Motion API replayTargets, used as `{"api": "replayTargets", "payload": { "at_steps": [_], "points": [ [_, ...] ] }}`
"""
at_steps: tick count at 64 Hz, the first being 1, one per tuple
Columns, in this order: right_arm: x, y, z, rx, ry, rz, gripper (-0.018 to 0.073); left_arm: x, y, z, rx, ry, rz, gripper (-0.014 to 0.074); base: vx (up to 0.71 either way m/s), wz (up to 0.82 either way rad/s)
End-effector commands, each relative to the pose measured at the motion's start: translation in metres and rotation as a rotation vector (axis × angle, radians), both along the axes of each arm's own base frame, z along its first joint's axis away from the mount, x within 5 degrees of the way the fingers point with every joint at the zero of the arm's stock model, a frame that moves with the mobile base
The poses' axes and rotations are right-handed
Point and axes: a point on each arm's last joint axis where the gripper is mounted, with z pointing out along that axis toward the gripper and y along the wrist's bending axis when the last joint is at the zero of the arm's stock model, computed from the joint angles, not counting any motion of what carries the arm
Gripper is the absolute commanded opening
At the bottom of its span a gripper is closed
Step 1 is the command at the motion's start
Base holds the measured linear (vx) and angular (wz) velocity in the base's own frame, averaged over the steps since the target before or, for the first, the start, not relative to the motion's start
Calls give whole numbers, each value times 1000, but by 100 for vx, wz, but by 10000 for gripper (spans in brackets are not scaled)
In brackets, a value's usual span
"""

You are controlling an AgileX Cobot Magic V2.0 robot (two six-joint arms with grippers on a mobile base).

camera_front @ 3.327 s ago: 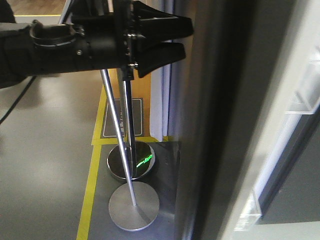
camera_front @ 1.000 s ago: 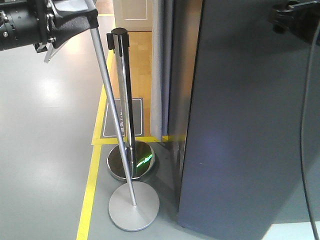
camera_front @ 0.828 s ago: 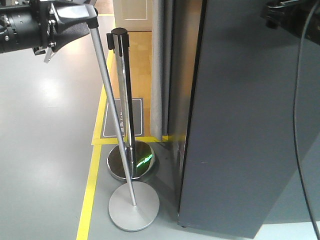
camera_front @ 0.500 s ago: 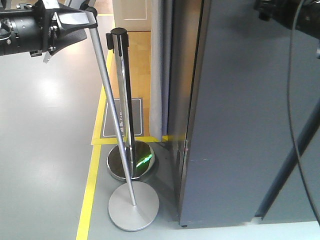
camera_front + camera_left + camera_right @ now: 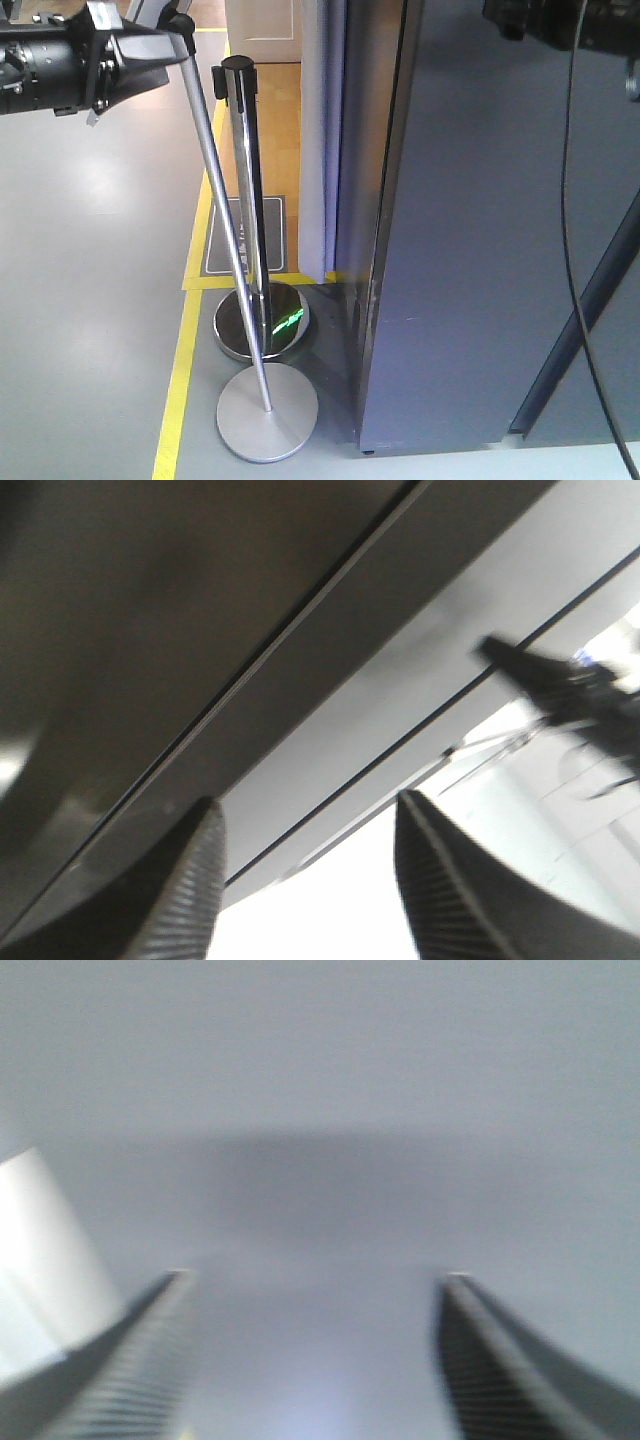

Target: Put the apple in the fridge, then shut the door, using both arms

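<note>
Where door [image 5: 500,250] meets fridge [image 5: 365,180], seam tight.

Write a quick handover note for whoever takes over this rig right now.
Left gripper: open, empty, beside the fridge.
Right gripper: open, empty, facing a plain grey surface close up.
The door shows its dark grey face across the fridge front and looks shut or nearly so.
Apple: not in view; presumably inside, unconfirmed.
Left to do: check that the door is fully seated, then pull both arms back.
</note>
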Motion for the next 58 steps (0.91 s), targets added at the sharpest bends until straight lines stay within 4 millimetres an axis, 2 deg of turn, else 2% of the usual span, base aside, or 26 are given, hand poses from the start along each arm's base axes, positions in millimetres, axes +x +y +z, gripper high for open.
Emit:
{"api": "replayTargets", "payload": {
  "at_steps": [1,13,21,29,34,44,47,58],
  "points": [
    [-41,2,57,-3,-131,34,265,-12,0,25,13,-80,-3,293,0,0],
    [-84,11,85,-33,-134,145,-17,-15,2,26,64,-97,10,120,0,0],
    [-108,17,94,-62,-109,230,-9,-22,2,35,68,-128,16,-10,0,0],
    [-131,21,96,-107,-90,307,-6,-35,3,45,118,-169,12,-6,0,0],
    [-144,21,91,-122,-100,304,-5,-48,4,54,180,-207,-1,-7,0,0],
    [-172,18,57,-111,-103,259,-5,-80,6,65,274,-241,-13,-7,0,0],
    [-183,17,36,-114,-81,255,-5,-90,7,65,287,-248,-12,-7,0,0],
    [-228,14,-24,-104,-27,211,-5,-131,11,48,317,-244,40,-7,0,0]
  ]
}}
